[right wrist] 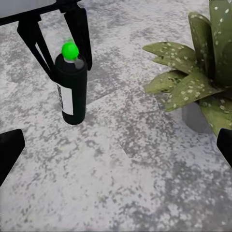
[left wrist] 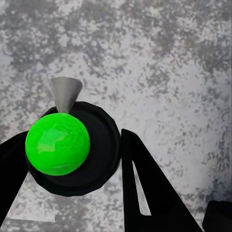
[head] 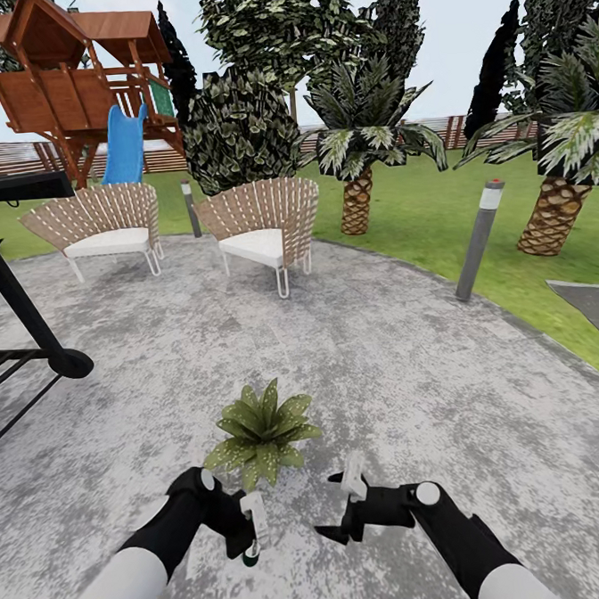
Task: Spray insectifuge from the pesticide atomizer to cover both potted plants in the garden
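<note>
A round patio (head: 384,356) of mottled grey stone covers the lower and middle frame, edged by green lawn (head: 418,211) at the upper right. On the stone stand two wicker chairs (head: 263,230) in the upper left, a black frame (head: 21,337) at the left edge, and a potted plant (head: 260,432) with speckled light-green leaves at lower centre. A grey bollard light (head: 478,238) stands at the patio's right rim.
</note>
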`<state>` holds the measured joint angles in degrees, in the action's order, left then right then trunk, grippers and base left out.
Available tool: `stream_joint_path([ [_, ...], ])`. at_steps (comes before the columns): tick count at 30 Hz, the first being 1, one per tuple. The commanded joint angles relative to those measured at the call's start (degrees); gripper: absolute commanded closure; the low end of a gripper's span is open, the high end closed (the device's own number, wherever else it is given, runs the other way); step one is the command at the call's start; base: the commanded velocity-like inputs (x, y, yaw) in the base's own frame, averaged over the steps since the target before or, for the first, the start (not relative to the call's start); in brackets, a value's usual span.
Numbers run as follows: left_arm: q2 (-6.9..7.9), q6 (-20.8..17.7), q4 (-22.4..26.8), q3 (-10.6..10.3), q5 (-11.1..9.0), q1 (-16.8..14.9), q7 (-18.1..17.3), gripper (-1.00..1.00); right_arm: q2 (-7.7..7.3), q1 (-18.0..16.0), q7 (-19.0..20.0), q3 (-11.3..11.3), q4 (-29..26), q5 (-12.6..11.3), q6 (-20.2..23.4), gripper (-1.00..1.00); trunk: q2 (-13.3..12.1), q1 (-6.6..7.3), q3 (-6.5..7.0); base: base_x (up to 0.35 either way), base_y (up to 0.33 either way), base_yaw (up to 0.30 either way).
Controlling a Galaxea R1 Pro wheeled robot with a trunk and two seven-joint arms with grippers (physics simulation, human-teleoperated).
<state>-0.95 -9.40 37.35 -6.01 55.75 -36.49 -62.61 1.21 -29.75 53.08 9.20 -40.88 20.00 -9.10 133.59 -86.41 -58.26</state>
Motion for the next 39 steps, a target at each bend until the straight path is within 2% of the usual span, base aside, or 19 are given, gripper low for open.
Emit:
stream_joint_path([
  [1,-0.09,-0.6,0.1,0.0,0.0,0.0,-0.3,1.00,0.04,0.0,0.1,0.1,-0.2,0.6,-0.3,-1.00,0.0,0.01,-0.05,0.000,0.000,0.000],
  [5,-0.88,1.5,0.1,0.0,0.1,0.0,-0.2,1.00,0.10,0.0,0.2,1.6,-0.6,0.6,0.5,-1.00,0.0,0.01,-0.05,0.000,0.000,0.000],
  [6,-1.00,1.9,0.1,0.0,0.1,0.0,-0.2,1.00,0.10,0.0,0.2,1.7,-0.7,0.6,1.1,1.00,0.0,0.01,-0.05,0.000,0.000,0.000],
  [9,-1.58,2.6,0.1,-0.1,0.1,-0.1,-0.2,1.00,0.11,0.0,0.3,1.8,-1.8,0.6,6.2,1.00,0.0,0.01,-0.05,0.000,0.000,0.000],
  [14,-1.99,2.7,0.1,-0.1,0.2,-0.2,-0.3,1.00,0.11,0.0,0.3,2.0,-7.9,0.7,16.8,1.00,0.0,0.01,-0.05,0.000,0.000,0.000],
  [16,-2.04,2.6,0.1,-0.1,0.2,-0.2,-0.2,1.00,0.11,0.0,0.3,2.6,-9.2,0.7,19.2,1.00,0.0,0.01,-0.05,0.000,0.000,0.000],
  [19,-2.11,2.6,0.1,-0.1,0.2,-0.3,-0.3,1.00,0.11,-0.1,0.2,3.6,-9.8,0.7,20.3,1.00,0.0,0.01,-0.05,0.000,0.000,0.000],
  [23,-2.58,2.3,0.1,-0.5,0.3,-0.4,-0.2,1.00,0.11,0.0,0.1,3.8,-9.9,0.6,20.6,1.00,0.0,0.01,-0.05,0.000,0.000,0.000],
  [26,-3.62,1.9,0.1,-3.1,0.4,-0.5,-0.1,1.00,0.75,-0.1,0.1,3.8,-9.9,0.7,21.4,1.00,0.0,0.01,-0.05,0.000,0.000,0.000],
  [28,-4.00,1.9,0.1,-3.5,0.4,-0.5,-0.1,1.00,1.07,-0.1,0.1,3.8,-9.9,0.7,22.1,1.00,0.0,0.01,-0.05,0.000,0.000,0.000],
  [39,-5.53,1.7,0.1,-3.8,0.2,-0.6,-0.3,1.00,1.26,-0.1,0.1,3.8,-9.9,0.6,22.5,1.00,0.0,0.01,-0.05,0.000,0.000,0.000],
])
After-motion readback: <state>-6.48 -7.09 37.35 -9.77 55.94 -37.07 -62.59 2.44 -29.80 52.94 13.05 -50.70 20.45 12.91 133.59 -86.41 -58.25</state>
